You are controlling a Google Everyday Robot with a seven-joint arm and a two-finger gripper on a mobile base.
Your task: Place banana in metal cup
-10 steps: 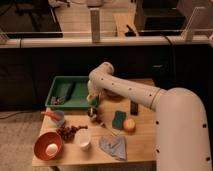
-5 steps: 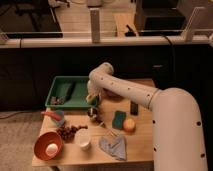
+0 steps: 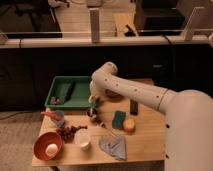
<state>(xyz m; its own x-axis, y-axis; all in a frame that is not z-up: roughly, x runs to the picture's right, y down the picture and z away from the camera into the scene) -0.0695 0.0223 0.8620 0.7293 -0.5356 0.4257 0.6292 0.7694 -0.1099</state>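
Note:
My gripper hangs from the white arm over the middle of the wooden table, just right of the green tray. A small pale-yellow banana shows between its fingers, pointing down. The metal cup, small, dark and shiny, stands directly below the gripper, and the banana's lower end is just above its rim. The gripper partly hides the cup's far side.
A green tray sits at the back left. A teal cup, grapes, an orange bowl and a white cup lie front left. A green sponge, an orange fruit, a grey cloth and a dark block lie to the right.

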